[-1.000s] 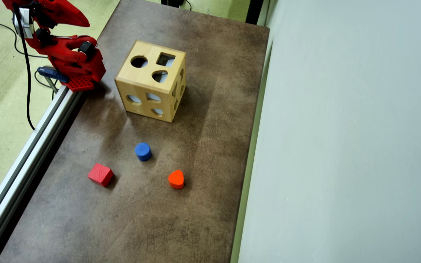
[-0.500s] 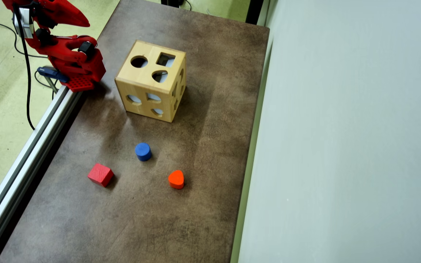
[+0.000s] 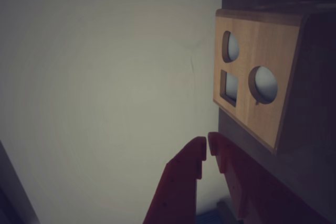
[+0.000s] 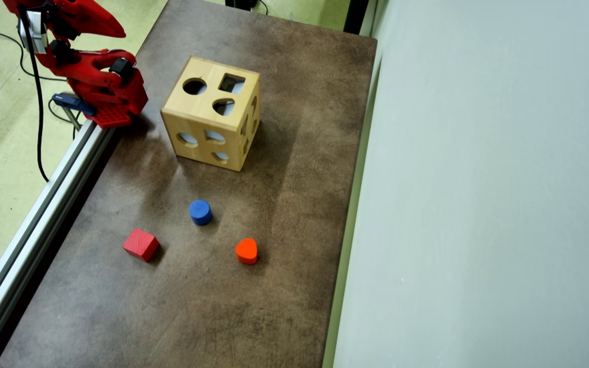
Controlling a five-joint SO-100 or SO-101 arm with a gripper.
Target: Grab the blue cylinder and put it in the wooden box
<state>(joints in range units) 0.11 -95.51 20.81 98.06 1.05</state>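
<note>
The blue cylinder [image 4: 200, 211] stands on its flat end on the brown table, below the wooden box [image 4: 211, 113] in the overhead view. It does not show in the wrist view. The wooden box is a light-wood cube with round and square cutouts; it also shows at the right of the wrist view [image 3: 257, 87]. My red gripper [image 3: 207, 142] is shut and empty, its tips almost touching. In the overhead view the arm is folded at the top left, with the gripper [image 4: 118, 31] raised, left of the box and far from the cylinder.
A red cube [image 4: 141, 244] and an orange-red heart block [image 4: 247, 251] lie to either side of the cylinder. An aluminium rail [image 4: 44, 204] runs along the table's left edge. A pale wall [image 4: 478, 204] borders the table on the right.
</note>
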